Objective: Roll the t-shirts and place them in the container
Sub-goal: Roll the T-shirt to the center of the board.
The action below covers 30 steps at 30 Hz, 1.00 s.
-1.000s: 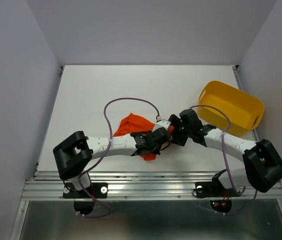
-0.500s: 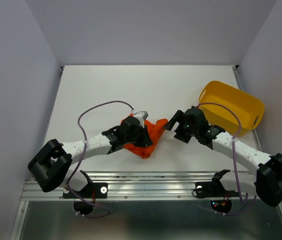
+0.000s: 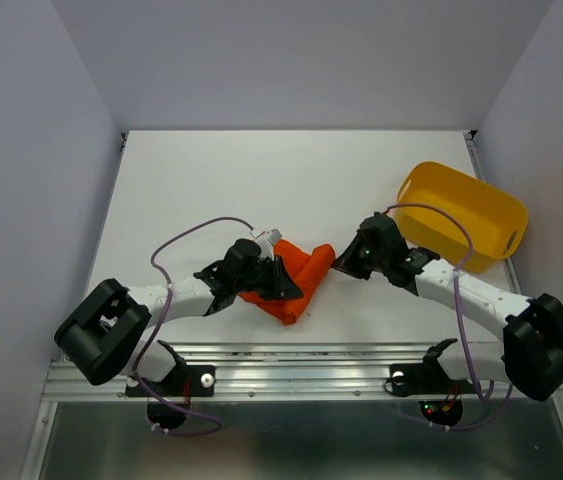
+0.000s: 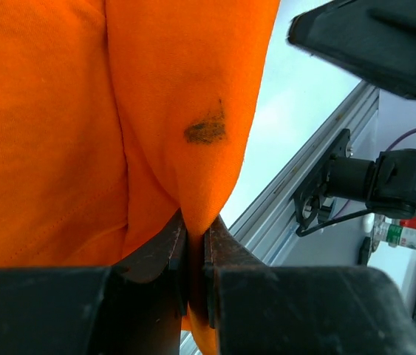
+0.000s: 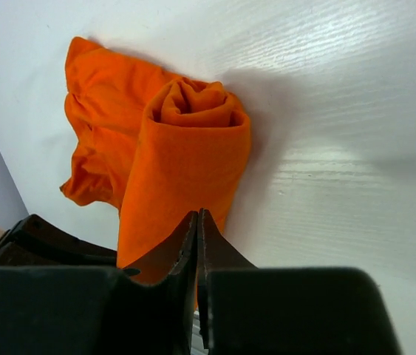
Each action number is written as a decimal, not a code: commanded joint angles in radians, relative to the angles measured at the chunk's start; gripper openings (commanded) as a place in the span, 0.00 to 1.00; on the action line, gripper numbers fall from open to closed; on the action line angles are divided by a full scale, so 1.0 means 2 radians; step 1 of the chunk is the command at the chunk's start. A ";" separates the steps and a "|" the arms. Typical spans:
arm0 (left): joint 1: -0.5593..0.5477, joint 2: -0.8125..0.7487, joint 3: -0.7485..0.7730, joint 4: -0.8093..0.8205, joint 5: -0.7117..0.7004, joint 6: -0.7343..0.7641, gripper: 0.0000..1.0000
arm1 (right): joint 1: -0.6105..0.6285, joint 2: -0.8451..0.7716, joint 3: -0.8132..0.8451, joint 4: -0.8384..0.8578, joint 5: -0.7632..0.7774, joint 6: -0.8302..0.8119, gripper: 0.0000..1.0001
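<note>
White counter [image 3: 211, 180] carries the soft orange-red t-shirt [image 3: 301, 275], half rolled near the front edge, left jaws pinching a fold, right jaws, spread moments ago, now closed beside the roll's end.

A second ago you had both grippers bunched together over the t-shirt [image 3: 299, 282]. Now your left gripper [image 4: 195, 225] is still pinching a fold. The right gripper [image 5: 196, 218], wide open half a second ago, has snapped shut at the cloth's end. The flat heap has become a roll.
</note>
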 commanded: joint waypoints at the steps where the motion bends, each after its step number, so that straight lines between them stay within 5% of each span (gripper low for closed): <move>1: 0.007 -0.006 -0.012 0.048 0.022 -0.014 0.00 | 0.026 0.015 0.019 0.030 0.007 0.006 0.03; 14: 0.014 -0.001 -0.025 0.053 0.020 -0.008 0.00 | 0.067 0.122 0.065 0.072 -0.006 0.001 0.01; 16: 0.015 -0.003 -0.027 0.046 0.019 -0.005 0.07 | 0.072 0.141 0.071 0.076 -0.008 0.000 0.01; 21: 0.015 -0.026 -0.020 -0.005 -0.006 0.011 0.64 | 0.083 0.179 0.097 0.077 -0.020 -0.008 0.01; 24: 0.015 -0.055 -0.002 -0.069 -0.039 0.031 0.89 | 0.087 0.196 0.107 0.073 -0.021 -0.011 0.01; 30: 0.018 -0.115 0.031 -0.189 -0.109 0.051 0.91 | 0.097 0.220 0.124 0.069 -0.025 -0.013 0.01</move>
